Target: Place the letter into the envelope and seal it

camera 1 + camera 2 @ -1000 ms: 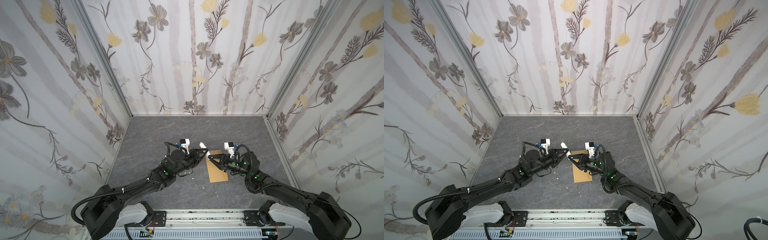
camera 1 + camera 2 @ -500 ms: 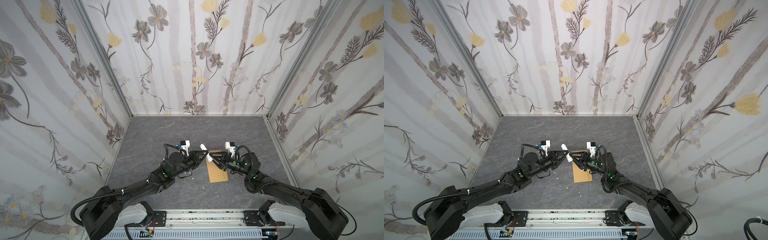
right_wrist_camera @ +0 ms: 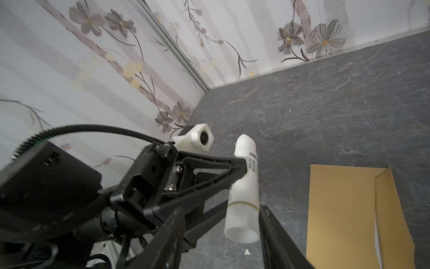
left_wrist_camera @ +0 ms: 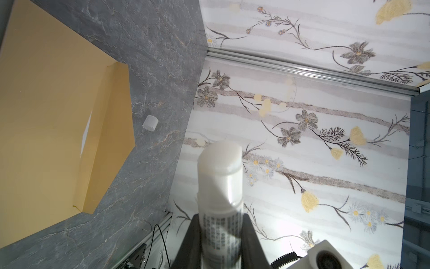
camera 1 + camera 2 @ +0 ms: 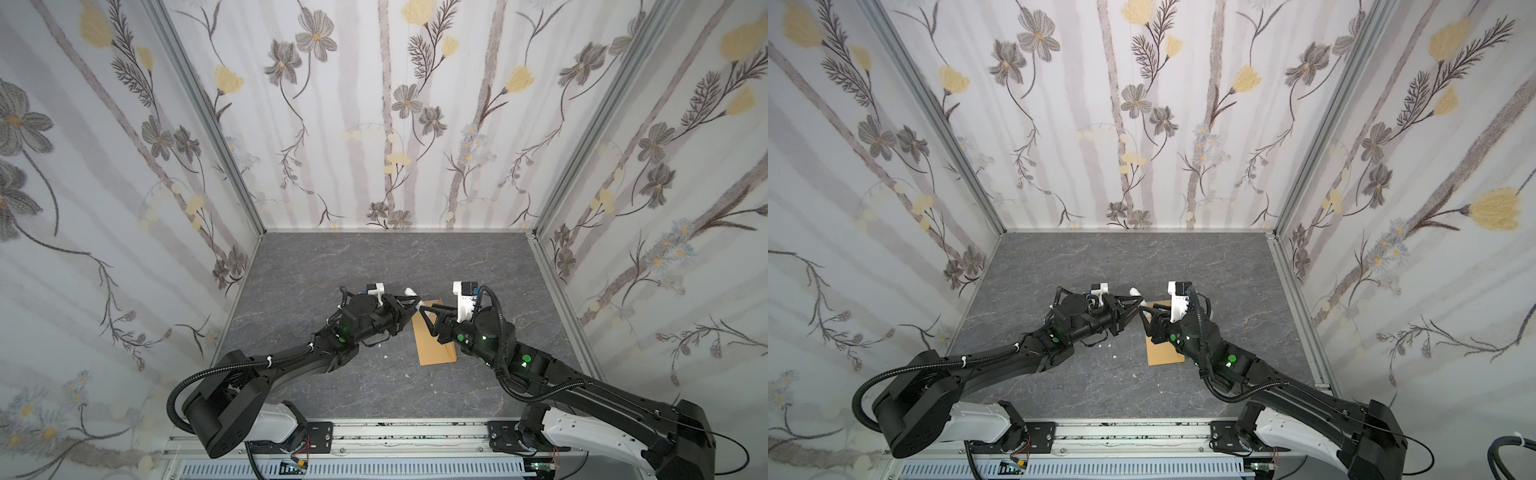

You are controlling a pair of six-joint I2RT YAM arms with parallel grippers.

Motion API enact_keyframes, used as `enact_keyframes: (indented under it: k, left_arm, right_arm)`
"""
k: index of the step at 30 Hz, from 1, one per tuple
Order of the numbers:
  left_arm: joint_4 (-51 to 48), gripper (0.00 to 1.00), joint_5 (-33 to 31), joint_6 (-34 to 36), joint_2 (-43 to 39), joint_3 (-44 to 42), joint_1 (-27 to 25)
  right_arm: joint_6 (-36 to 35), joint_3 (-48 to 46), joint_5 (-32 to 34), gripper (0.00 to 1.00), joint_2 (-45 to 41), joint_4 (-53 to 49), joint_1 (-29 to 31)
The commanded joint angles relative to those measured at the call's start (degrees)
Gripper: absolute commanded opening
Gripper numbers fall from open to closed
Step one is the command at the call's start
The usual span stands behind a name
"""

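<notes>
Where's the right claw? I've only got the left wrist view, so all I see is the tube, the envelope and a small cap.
Observer: The right claw is at the tube's base end, jaws open, one on either side of it.
Operator: Is anything above the envelope?
Observer: Yes. In both top views the right claw hangs over the far half of the envelope, and the near end lies bare.
Operator: Anything else on the table?
Observer: Small white scraps lie left of the envelope in a top view.
</notes>
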Motion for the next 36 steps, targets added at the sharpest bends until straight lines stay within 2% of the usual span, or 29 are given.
enact_keyframes:
  k: [1, 12, 36]
  left_arm:
    - [2.31, 0.0, 2.33, -2.72, 0.31, 0.88, 0.39]
    - [2.31, 0.0, 4.1, -3.89, 0.23, 1.24, 0.63]
    - [2.26, 0.0, 5.34, -3.62, -0.16, 1.96, 0.33]
  right_arm:
    - [-7.39, 0.96, 9.87, 0.53, 1.21, -4.16, 1.5]
    - [-12.21, 4.36, 10.25, 0.49, 5.27, -2.3, 1.86]
    - [-12.81, 9.94, 9.74, 0.36, 12.3, -1.88, 1.34]
